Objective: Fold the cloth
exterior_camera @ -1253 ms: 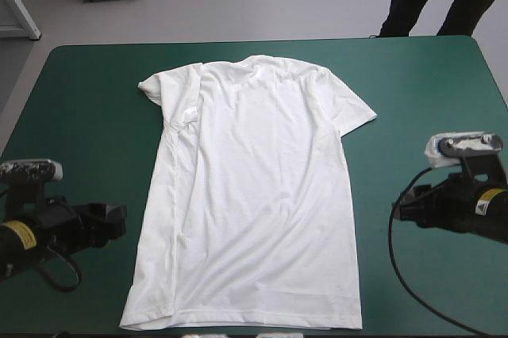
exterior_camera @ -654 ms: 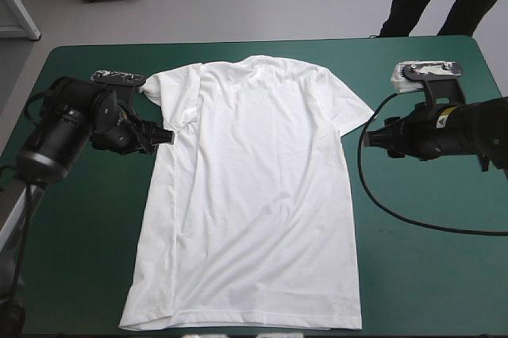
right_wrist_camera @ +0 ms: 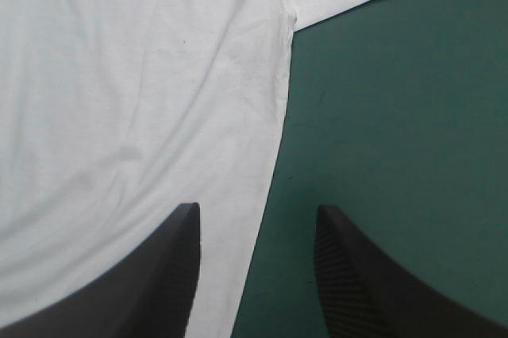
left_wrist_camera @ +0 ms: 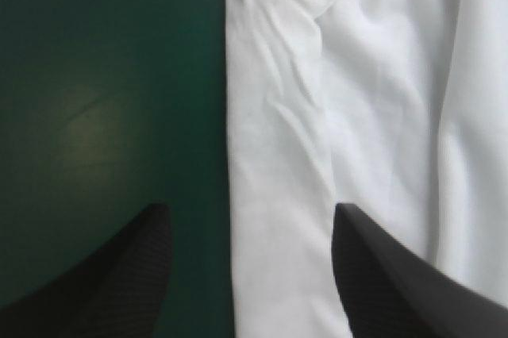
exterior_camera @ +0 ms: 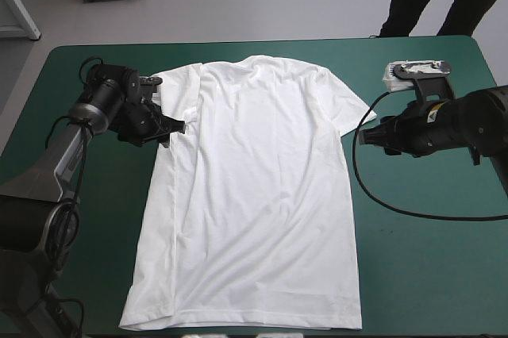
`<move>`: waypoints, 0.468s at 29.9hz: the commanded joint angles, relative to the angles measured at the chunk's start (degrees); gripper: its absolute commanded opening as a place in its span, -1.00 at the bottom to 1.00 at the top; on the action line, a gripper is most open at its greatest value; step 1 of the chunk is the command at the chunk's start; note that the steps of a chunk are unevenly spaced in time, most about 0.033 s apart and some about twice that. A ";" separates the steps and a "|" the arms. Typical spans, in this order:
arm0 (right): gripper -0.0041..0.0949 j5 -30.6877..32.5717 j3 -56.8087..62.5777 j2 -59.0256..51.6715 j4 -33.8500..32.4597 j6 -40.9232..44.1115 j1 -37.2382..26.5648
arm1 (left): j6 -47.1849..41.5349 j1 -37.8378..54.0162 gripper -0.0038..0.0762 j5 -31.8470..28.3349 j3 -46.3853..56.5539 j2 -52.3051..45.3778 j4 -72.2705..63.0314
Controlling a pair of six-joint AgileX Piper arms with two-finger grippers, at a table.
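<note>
The white T-shirt [exterior_camera: 254, 195] lies spread flat on the teal-green table, collar toward the far edge, hem at the near edge. Its left sleeve is folded in over the body. My left gripper [exterior_camera: 181, 124] is open at the shirt's left side just below that sleeve; in the left wrist view the open left gripper [left_wrist_camera: 250, 231] straddles the T-shirt [left_wrist_camera: 357, 116] side edge. My right gripper [exterior_camera: 361, 138] is open beside the right side edge under the right sleeve. The right wrist view shows the right gripper [right_wrist_camera: 258, 231] open astride the edge of the T-shirt [right_wrist_camera: 135, 92].
Bare teal-green cover [exterior_camera: 444, 259] lies on both sides of the shirt. The far table edge [exterior_camera: 262, 41] runs close behind the collar. The shirt's hem reaches the near edge.
Both arms came up from the near corners to the shirt's upper sides. The left gripper then moved inward onto the shirt's left edge; the right one edged closer to the right edge.
</note>
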 commanded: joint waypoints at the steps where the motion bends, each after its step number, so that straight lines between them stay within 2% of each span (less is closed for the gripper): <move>1: -0.05 -2.05 -1.77 -1.12 -0.36 -0.61 -0.16 | 0.09 0.13 0.19 -2.26 -2.34 -0.53 -0.85; 14: -0.08 -2.05 -1.77 -1.12 -0.58 -0.39 -0.16 | -0.32 0.28 0.18 -2.40 -3.13 7.11 -1.88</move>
